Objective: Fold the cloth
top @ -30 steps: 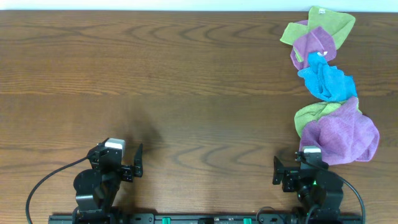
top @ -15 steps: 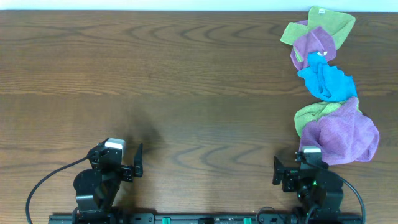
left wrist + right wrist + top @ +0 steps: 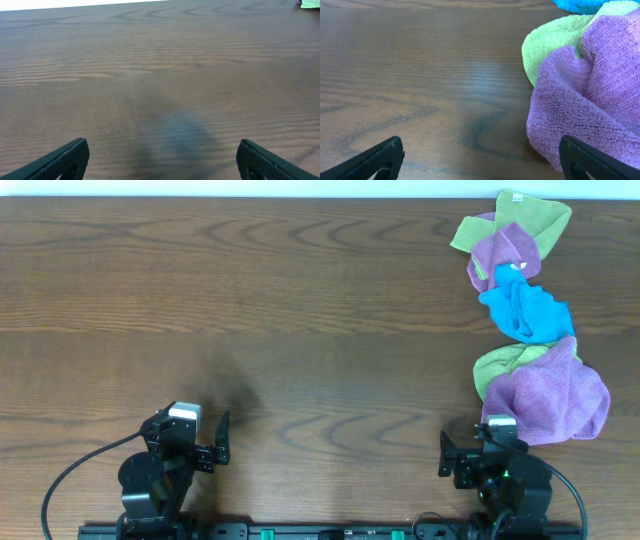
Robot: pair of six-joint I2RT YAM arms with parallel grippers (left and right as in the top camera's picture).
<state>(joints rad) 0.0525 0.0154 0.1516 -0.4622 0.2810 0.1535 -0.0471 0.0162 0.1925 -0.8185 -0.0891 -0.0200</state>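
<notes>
Nothing has moved since a second ago: both arms sit parked at your near edge of the table [image 3: 300, 300] and the cloths lie just as they did. Your left gripper [image 3: 161, 162] is spread wide, its two dark fingertips at the bottom corners of the left wrist view with only bare wood between them, and it grips nothing. Your right gripper [image 3: 482, 160] is spread just as wide and is also empty. The cloths lie in a crumpled string along the right side of the table, none of them folded. The purple cloth [image 3: 555, 395] is nearest, bunched just beside the right gripper; in the right wrist view its terry folds fill the right side, beyond the right fingertip and apart from it. The green cloth [image 3: 497, 367] lies against its left side, partly tucked under it. Next comes the blue cloth [image 3: 525, 310], touching both. At the far edge lie the far purple cloth [image 3: 505, 248] and the far green cloth [image 3: 530, 215], overlapping each other. You probably have five separate cloths, though the bunching hides their edges and the count is not certain. The left half of the table shows only wood grain.
</notes>
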